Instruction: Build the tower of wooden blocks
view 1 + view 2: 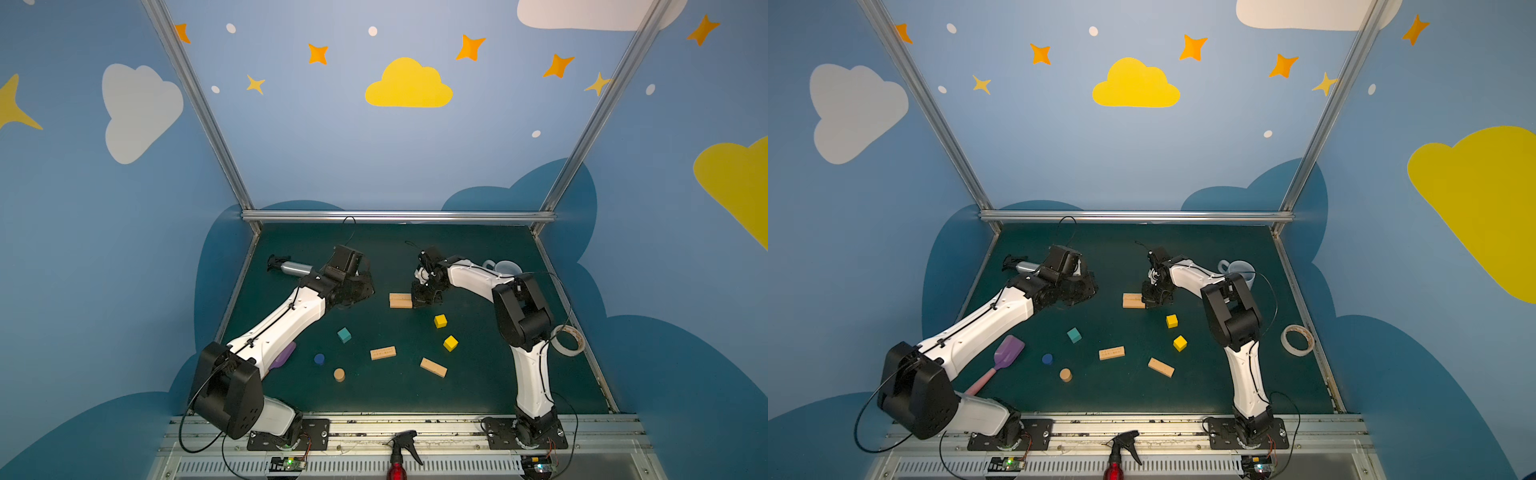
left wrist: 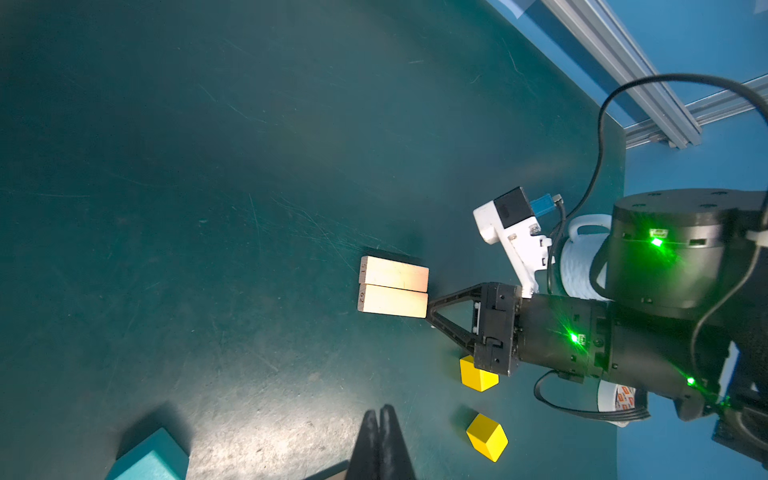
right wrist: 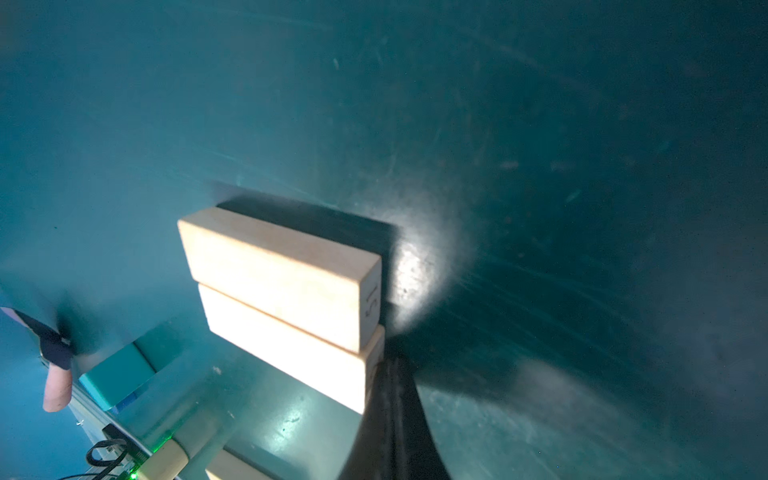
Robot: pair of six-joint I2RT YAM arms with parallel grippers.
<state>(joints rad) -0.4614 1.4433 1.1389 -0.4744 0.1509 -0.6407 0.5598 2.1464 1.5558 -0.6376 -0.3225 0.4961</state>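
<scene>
Plank pair (image 1: 400, 300): two tan planks flat on the tabletop (image 1: 478, 374), long sides touching, long axis left-right
Right claw (image 2: 430, 308): clenched, empty, tip touching the pair's right end, along that axis
Left claw (image 2: 379, 415): clenched, empty, apart, left of the pair

I count four tan planks (image 2: 394, 273) (image 2: 392, 301) (image 1: 382, 353) (image 1: 433, 367), two yellow cubes (image 1: 440, 321) (image 1: 450, 343), one teal cube (image 1: 344, 335), one blue cylinder (image 1: 319, 359), one tan cylinder (image 1: 339, 375), one pale mug (image 1: 508, 268), one tape roll (image 1: 568, 340), one purple spatula (image 1: 1008, 353), two spray bottles (image 1: 291, 268) (image 1: 399, 457).
</scene>
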